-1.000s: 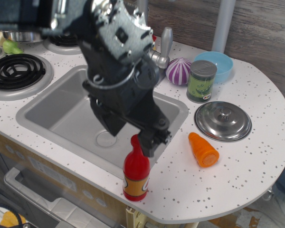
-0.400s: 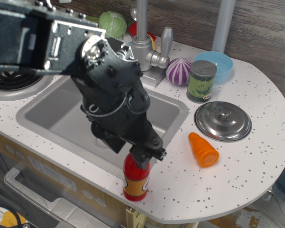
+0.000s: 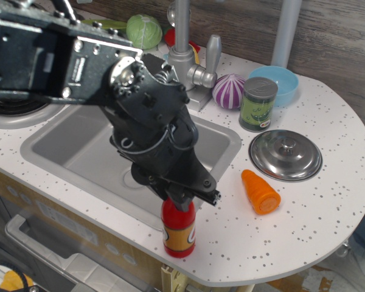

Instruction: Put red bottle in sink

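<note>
The red bottle (image 3: 178,232) stands upright on the white speckled counter, just in front of the sink's front right corner. Its orange-yellow label faces me. My black gripper (image 3: 181,199) has come down from above over the bottle's top. Its fingers (image 3: 198,193) are closed around the neck and hide the cap and neck. The bottle's base still rests on the counter. The grey sink (image 3: 79,143) lies to the left behind the gripper, its drain mostly hidden by the arm.
An orange toy carrot (image 3: 261,191) lies right of the bottle. Behind it are a round silver lid (image 3: 285,154), a green can (image 3: 258,103), a blue bowl (image 3: 278,81) and a purple onion (image 3: 229,90). The faucet (image 3: 185,58) stands behind the sink. The counter's front edge is close to the bottle.
My gripper has lowered from beside the bottle's cap down over its neck. The bottle has shifted slightly right with it.
</note>
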Motion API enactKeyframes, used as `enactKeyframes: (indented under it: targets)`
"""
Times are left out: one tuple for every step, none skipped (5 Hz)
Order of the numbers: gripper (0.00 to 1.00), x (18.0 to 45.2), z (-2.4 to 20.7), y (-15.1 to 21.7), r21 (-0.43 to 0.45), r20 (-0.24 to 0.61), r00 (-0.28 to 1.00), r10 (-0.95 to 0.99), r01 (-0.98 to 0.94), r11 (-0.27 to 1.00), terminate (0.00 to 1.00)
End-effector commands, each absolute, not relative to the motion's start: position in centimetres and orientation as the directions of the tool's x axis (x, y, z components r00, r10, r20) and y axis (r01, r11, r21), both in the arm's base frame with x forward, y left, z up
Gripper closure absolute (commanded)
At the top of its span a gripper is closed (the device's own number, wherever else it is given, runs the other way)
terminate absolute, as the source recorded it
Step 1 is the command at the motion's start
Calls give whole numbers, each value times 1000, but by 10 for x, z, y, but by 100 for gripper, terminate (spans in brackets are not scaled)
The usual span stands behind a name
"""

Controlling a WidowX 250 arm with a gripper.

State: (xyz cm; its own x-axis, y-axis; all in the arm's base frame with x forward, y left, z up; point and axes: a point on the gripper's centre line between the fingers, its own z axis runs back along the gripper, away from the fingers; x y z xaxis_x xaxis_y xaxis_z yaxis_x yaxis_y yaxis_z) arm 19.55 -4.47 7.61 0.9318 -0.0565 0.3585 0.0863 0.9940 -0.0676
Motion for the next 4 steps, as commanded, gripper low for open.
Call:
enactKeyframes:
  targets:
    - [100, 200, 101, -31, -18, 357, 933, -38, 47, 999, 0]
    - [100, 211, 129, 4, 105, 313, 945, -94, 63, 992, 0]
    - [100, 227, 129, 39, 186, 338, 926, -170, 111, 976, 0]
    - [100, 250, 102, 76, 214, 383, 888, -252, 180, 960, 0]
